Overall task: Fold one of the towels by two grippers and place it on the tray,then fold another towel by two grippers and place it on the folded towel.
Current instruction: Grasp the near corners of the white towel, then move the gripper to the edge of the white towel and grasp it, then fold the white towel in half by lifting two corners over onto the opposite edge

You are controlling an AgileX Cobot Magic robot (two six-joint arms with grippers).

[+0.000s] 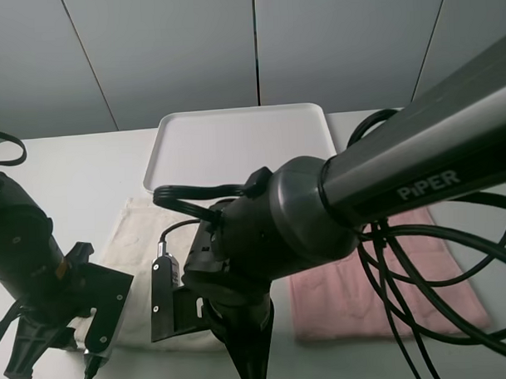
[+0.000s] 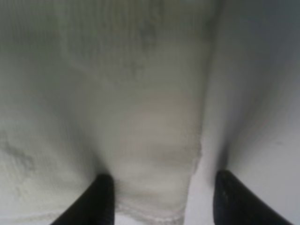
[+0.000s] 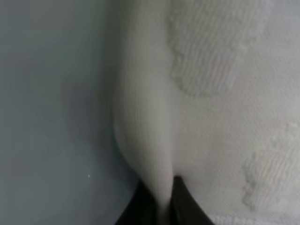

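Observation:
A cream-white towel [image 1: 137,237] lies flat on the table in front of the white tray [image 1: 234,124]. A pink towel [image 1: 423,293] lies flat to its right. My left gripper [image 2: 164,199] is open at the white towel's [image 2: 140,117] near left corner, one finger [image 2: 101,199] over the cloth and the other [image 2: 234,201] over bare table. My right gripper [image 3: 161,204] is shut on a pinched-up fold of the white towel's [image 3: 225,117] edge. In the high view the right arm [image 1: 279,230] reaches across the middle and hides its fingertips.
The tray holds nothing. Black cables [image 1: 422,258] from the right arm hang over the pink towel. The grey-white table [image 1: 78,175] ends at a grey wall behind the tray.

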